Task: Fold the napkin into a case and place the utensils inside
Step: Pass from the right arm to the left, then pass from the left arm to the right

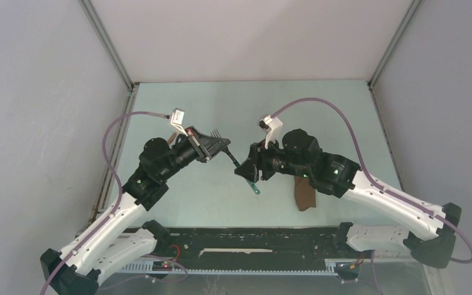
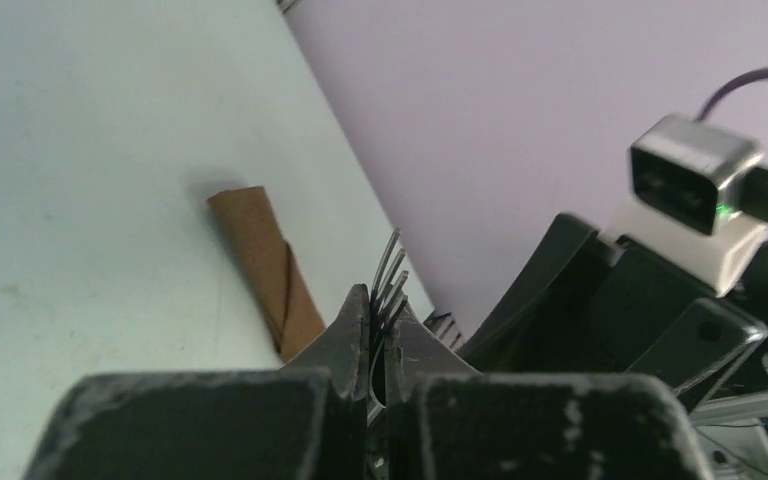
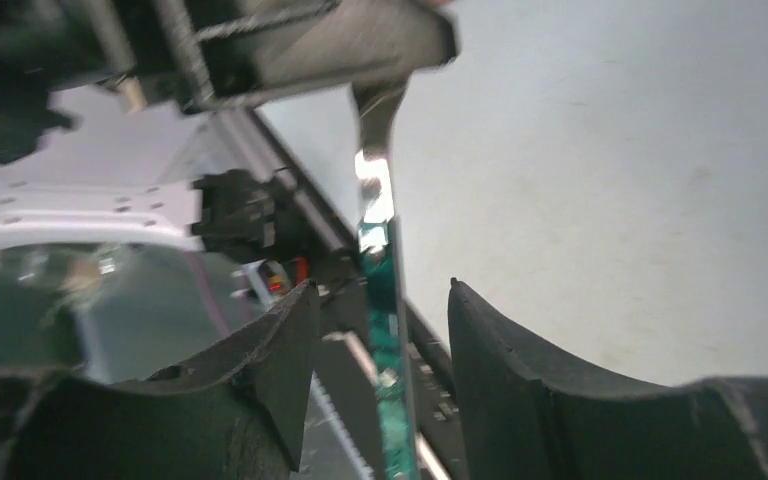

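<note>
Finds the left gripper pinched fully shut on the neck of the silver-tined fork with a dark teal handle, with the tines poking out past the fingertips. Notes the fork held clear of the pale green table, its long axis running from tines at far left to handle tip at near right. Finds the right gripper with jaws well apart on either side of that handle, touching neither side of it and holding nothing. Locates the narrow rolled case of dark brown cloth flat on the table to the near right of the fork, partly under the right arm, with its long axis roughly near to far. Places the right arm nearer the case, yet the fork with the left. Judges the handle end to be the fork's nearer end to the case. Cannot tell which end of the roll is open. Sees part of what looks like a second, brown utensil beside the left arm.
</note>
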`<act>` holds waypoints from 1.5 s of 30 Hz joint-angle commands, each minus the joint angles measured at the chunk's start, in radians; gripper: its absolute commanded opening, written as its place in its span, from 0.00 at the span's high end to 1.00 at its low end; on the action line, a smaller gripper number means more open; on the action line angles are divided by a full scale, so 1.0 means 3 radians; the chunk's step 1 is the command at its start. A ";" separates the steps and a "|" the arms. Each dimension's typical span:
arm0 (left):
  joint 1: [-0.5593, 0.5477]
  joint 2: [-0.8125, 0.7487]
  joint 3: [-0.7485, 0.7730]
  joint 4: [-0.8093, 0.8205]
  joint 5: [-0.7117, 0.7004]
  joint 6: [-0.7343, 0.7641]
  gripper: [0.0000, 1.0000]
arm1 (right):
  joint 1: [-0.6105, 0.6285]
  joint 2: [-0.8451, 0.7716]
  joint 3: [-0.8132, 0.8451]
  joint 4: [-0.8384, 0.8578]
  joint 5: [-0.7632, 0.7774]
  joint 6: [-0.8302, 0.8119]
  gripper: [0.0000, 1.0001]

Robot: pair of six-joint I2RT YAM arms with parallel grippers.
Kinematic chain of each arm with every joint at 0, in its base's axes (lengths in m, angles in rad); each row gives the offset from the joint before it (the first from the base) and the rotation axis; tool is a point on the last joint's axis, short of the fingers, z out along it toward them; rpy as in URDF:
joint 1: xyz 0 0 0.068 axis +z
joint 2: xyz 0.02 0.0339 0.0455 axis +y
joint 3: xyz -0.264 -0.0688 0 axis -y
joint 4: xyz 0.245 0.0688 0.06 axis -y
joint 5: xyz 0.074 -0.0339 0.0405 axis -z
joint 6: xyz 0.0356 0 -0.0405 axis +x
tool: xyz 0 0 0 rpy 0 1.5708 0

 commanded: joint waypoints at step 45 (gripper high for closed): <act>-0.0472 0.0587 0.0720 -0.1117 -0.0454 0.0598 0.94 | 0.0398 0.0988 0.0971 -0.0912 0.1303 -0.0667 1.00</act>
